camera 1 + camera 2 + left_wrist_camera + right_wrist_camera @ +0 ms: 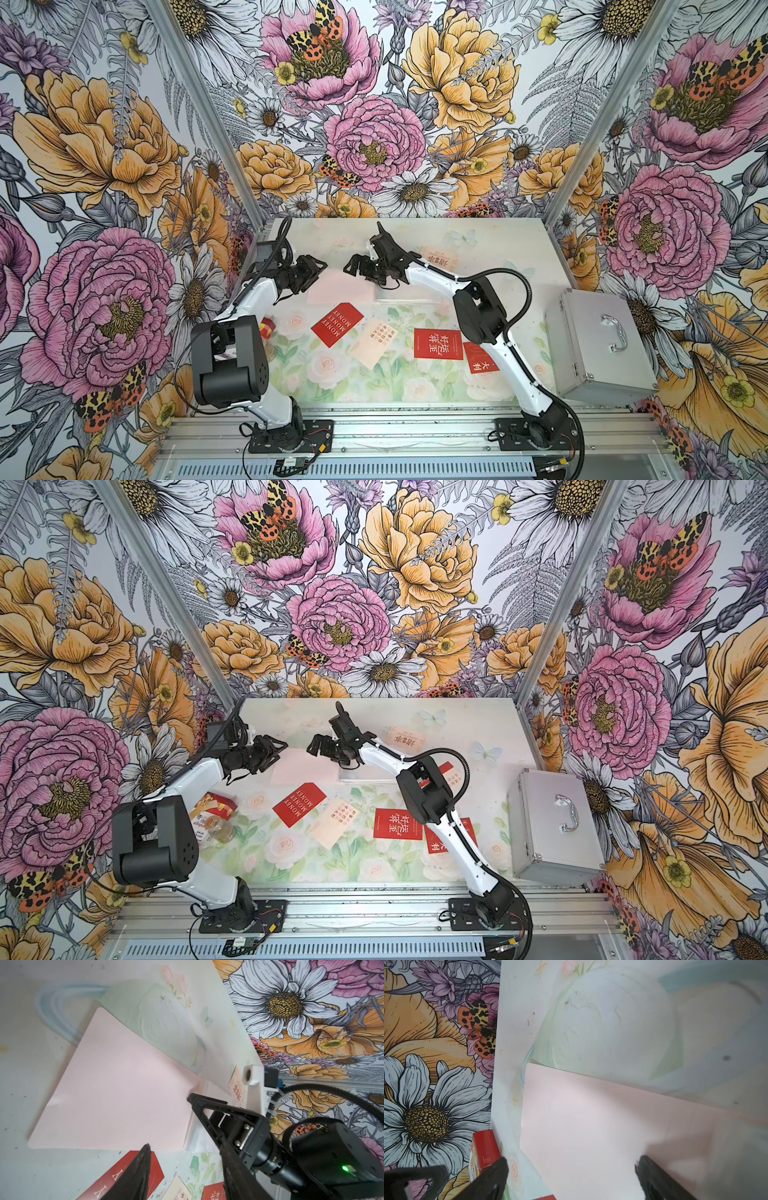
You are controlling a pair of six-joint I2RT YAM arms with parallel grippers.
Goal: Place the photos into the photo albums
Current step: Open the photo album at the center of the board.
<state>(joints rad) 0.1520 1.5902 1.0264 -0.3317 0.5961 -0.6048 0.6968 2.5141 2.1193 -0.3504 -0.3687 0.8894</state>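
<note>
I am holding my left end effector [318, 271] half open and my right end effector [355, 268] wide open, both empty. The album [340, 287] is looking thin and bendy; I am thinking its edge is best to pinch.

The right arm [478, 309] hides part of a red photo [482, 363], the left arm [232, 357] most of a red box [268, 327]

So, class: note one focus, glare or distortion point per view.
In both top views: sharp, wide lens splays the wall posts, pink album fades into the pale table; left wrist view: album crisp, left gripper's fingers blurred up close; right wrist view: right gripper's fingers soft, haze beside them.
</note>
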